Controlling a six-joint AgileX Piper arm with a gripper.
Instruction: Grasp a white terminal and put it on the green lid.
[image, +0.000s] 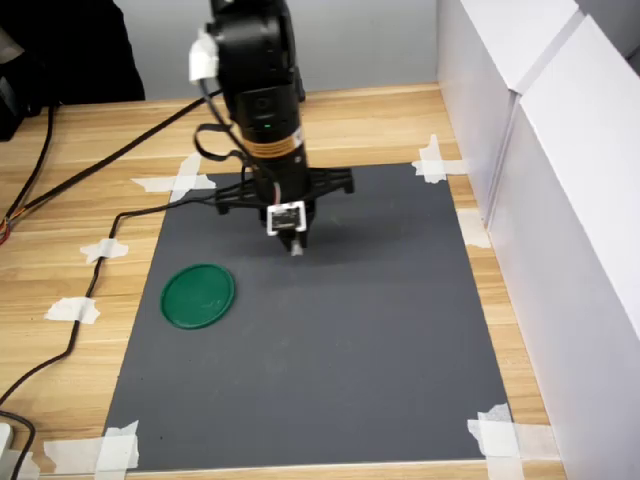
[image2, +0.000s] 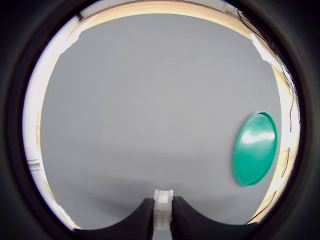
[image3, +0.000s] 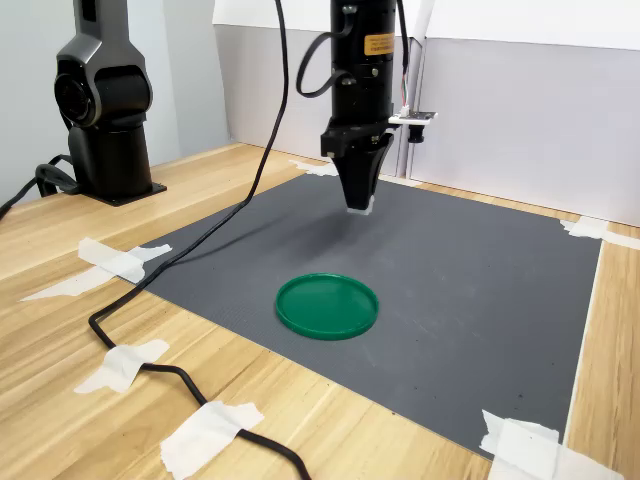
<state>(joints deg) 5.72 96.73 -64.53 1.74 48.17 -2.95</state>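
Observation:
My gripper (image2: 163, 212) is shut on the white terminal (image2: 163, 207), a tiny white block pinched between the two dark fingers. In the second exterior view the gripper (image3: 360, 205) hangs a little above the grey mat with the terminal (image3: 361, 209) at its tip. The first exterior view shows the terminal (image: 296, 250) just under the fingertips. The green lid (image: 198, 295) lies flat on the mat, toward the first exterior view's left and nearer the camera than the gripper. It also shows as a round disc (image3: 327, 304) in the second exterior view and the lid (image2: 255, 148) in the wrist view.
A dark grey mat (image: 380, 340) is taped to the wooden table at its corners. White panels (image: 560, 200) wall off the first exterior view's right side. A black cable (image3: 190, 300) runs along the mat's edge. My black arm base (image3: 105, 110) stands at the back.

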